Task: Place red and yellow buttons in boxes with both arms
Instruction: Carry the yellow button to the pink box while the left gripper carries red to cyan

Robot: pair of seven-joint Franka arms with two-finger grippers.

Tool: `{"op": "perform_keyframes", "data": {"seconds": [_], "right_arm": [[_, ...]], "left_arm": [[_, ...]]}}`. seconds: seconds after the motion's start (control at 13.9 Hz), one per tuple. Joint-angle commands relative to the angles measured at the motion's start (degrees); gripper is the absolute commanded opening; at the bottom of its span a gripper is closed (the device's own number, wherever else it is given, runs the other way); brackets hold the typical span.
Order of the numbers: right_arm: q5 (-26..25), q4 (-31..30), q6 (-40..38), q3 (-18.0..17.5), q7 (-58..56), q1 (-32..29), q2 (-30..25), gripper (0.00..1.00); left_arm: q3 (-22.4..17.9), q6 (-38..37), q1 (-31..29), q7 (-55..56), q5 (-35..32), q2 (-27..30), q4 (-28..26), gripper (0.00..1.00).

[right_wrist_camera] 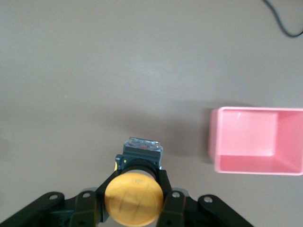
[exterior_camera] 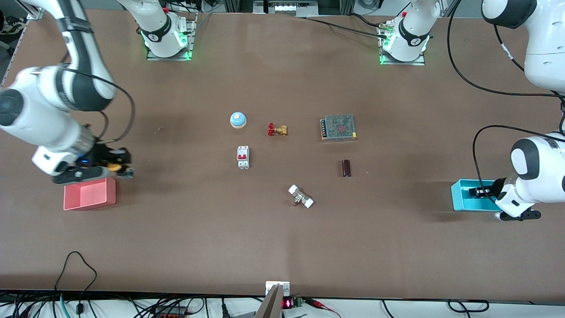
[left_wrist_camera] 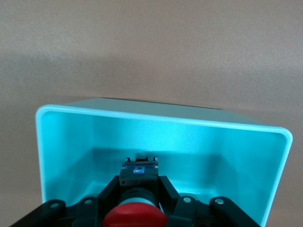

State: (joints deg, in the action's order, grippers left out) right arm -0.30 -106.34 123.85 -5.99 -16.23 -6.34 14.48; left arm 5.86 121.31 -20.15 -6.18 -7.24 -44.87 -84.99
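Note:
My right gripper (exterior_camera: pixel 118 167) is shut on the yellow button (exterior_camera: pixel 114 167) and holds it above the table, just beside the pink-red box (exterior_camera: pixel 90 204). In the right wrist view the orange-yellow cap (right_wrist_camera: pixel 134 198) fills the space between the fingers of the gripper (right_wrist_camera: pixel 137 177), and the pink box (right_wrist_camera: pixel 251 164) lies off to one side, empty. My left gripper (exterior_camera: pixel 479 192) is over the cyan box (exterior_camera: pixel 459 198). The left wrist view shows this gripper (left_wrist_camera: pixel 138 182) shut on the red button (left_wrist_camera: pixel 135 216), low inside the cyan box (left_wrist_camera: pixel 161 118). The red button is hidden in the front view.
Mid-table lie a blue dome bell (exterior_camera: pixel 238 119), a brass valve with a red handle (exterior_camera: pixel 277 130), a metal power supply (exterior_camera: pixel 338 127), a white circuit breaker (exterior_camera: pixel 243 157), a dark cylinder (exterior_camera: pixel 346 168) and a white-ended fitting (exterior_camera: pixel 301 196).

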Motion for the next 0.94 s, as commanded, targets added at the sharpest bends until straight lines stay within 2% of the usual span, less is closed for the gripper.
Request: {"op": "perform_keyframes", "data": {"seconds": [0.0,0.07,0.14,0.22,0.29,0.58,0.86], "right_arm": [[-0.31,1.74,0.25,-1.13,-11.42,-4.81,2.65,0.26],[-1.53,2.36,1.56,-1.13,-13.55,-6.21,3.88,0.26],[-3.28,2.45,3.49,-1.13,-14.79,-7.18,4.93,0.26],[-4.52,2.45,5.25,-1.13,-15.75,-8.32,5.99,0.26],[-4.71,2.45,6.39,-1.13,-17.07,-9.12,6.87,0.26],[-3.74,2.45,6.93,-0.96,-15.69,-10.27,9.07,0.26],[-3.48,2.54,8.51,0.44,-13.22,-10.71,11.27,0.26]], "left_arm": [[0.55,-0.19,-0.51,-1.03,-0.85,-0.92,1.32,0.25],[0.55,-0.2,-0.42,-1.03,-0.76,-0.92,1.32,0.3],[0.55,-0.2,-0.42,-1.03,-0.67,-0.92,1.32,0.42],[0.55,-0.2,-0.42,-1.03,-0.67,-0.92,1.32,0.85],[0.55,-0.28,-0.51,-1.03,-0.76,-0.92,1.32,1.0],[0.64,-1.07,-0.59,-1.12,-0.76,0.13,1.49,1.0],[1.43,-5.1,-0.51,-1.03,-0.76,4.43,2.02,1.0]]}}
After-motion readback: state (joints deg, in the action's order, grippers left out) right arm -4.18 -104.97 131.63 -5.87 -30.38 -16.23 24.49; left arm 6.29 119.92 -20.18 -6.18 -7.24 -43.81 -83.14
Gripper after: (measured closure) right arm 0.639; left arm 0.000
